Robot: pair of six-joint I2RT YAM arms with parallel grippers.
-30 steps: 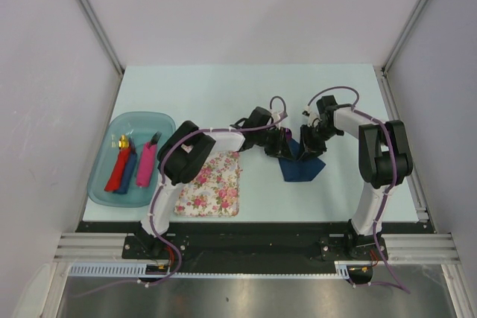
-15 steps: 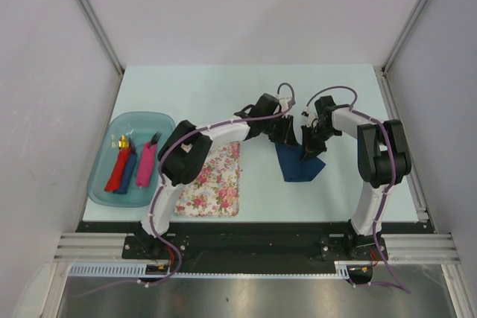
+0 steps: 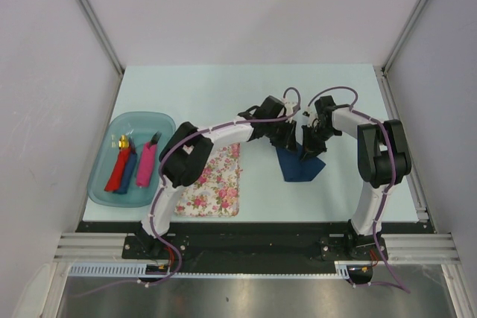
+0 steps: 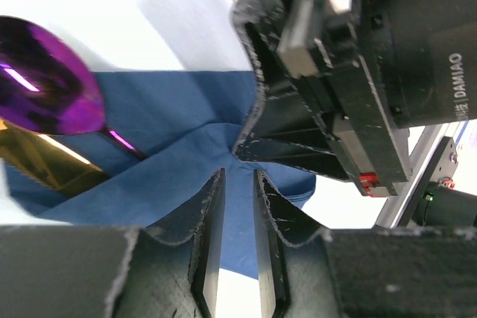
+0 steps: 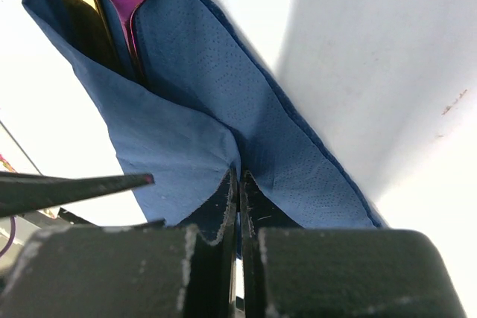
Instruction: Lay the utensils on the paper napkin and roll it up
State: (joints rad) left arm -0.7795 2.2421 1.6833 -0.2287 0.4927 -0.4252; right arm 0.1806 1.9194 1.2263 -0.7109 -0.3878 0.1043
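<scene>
Here we see both arms reaching to the middle of the pale counter (image 3: 223, 91), their claws close together over the far end of the paper napkin (image 3: 302, 165). The dark blue napkin lies right of centre, just beside the floral mat (image 3: 216, 184) but not touching it.

From the right wrist view, the right claw (image 5: 239, 184) is pressed closed with no gap between its fingers. It pinches a raised fold of the napkin, and the paper puckers up toward its tips. The left wrist view shows the same claw coming down onto that pucker from above.

The left claw (image 4: 237, 199) stands narrow, with a thin slit between its fingers (image 4: 212, 217). Through that slit we see blue paper and a strip of white counter. Its tips sit right at the crease where the napkin folds meet, just beside the right claw. We cannot tell whether they touch the paper, and nothing is clamped between them.

The purple spoon (image 4: 45, 94) lies on the napkin with its shiny bowl at the paper's edge and its thin dark handle running inward under a lifted flap. The gold utensil (image 4: 52, 158) lies just beside it, partly covered by the same flap.

At the left of the counter a teal tray (image 3: 104, 147) holds chunky red, blue and pink pieces (image 3: 130, 165), well apart from the napkin.
</scene>
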